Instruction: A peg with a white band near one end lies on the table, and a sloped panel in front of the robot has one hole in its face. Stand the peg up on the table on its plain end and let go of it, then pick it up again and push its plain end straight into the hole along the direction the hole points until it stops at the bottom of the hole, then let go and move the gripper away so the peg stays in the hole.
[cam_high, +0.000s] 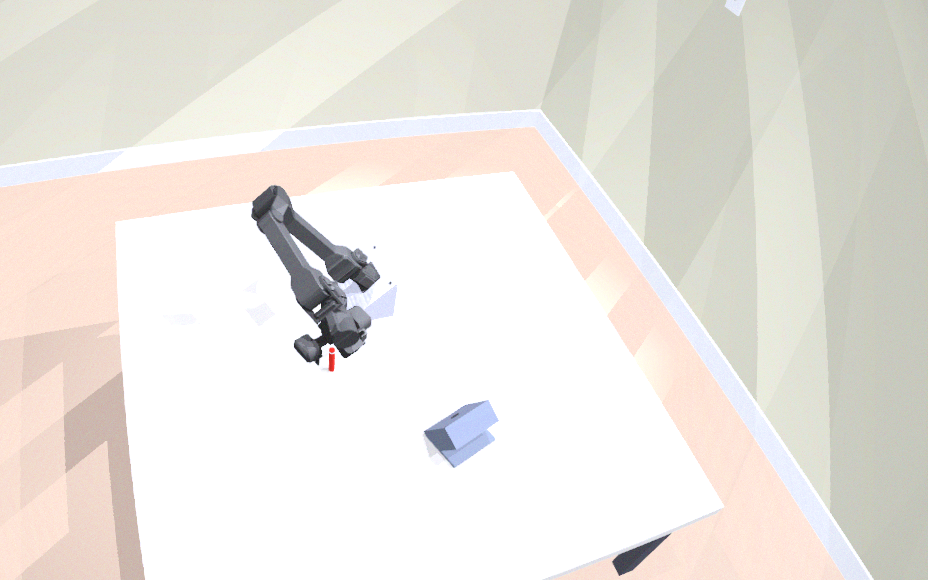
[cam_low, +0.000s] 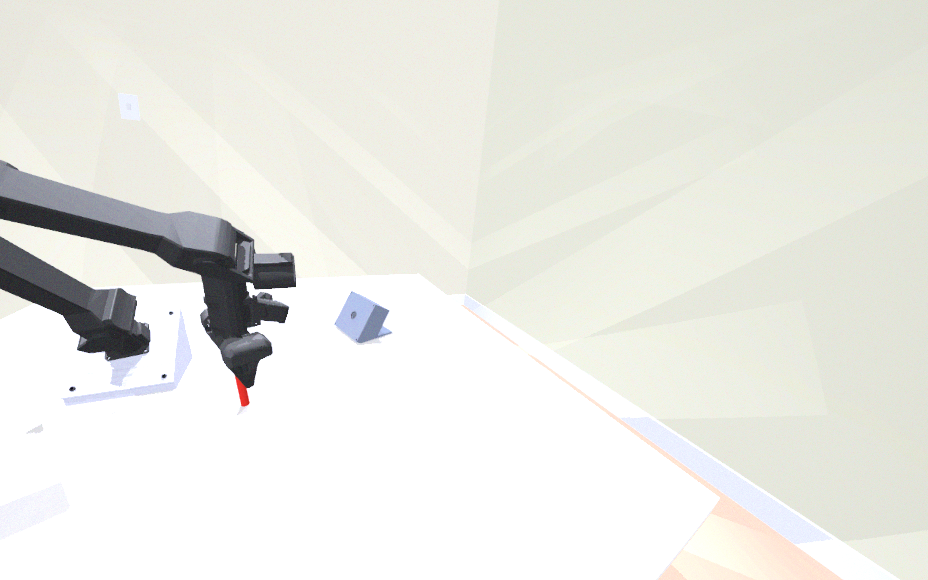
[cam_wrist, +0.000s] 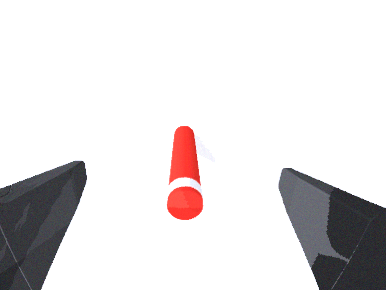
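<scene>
On white table (cam_high: 547, 383), peg (cam_high: 331, 358) upright, beige walls.

We see a red peg (cam_wrist: 184, 172) with a white band, a dark grey gripper (cam_wrist: 183, 232), a pale blue panel (cam_high: 462, 429) with a dark hole, and a white table (cam_high: 479, 273) on peach floor (cam_high: 54, 225).

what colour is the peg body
Red, with a white band near its top end; clearest in the wrist view: peg.
</scene>
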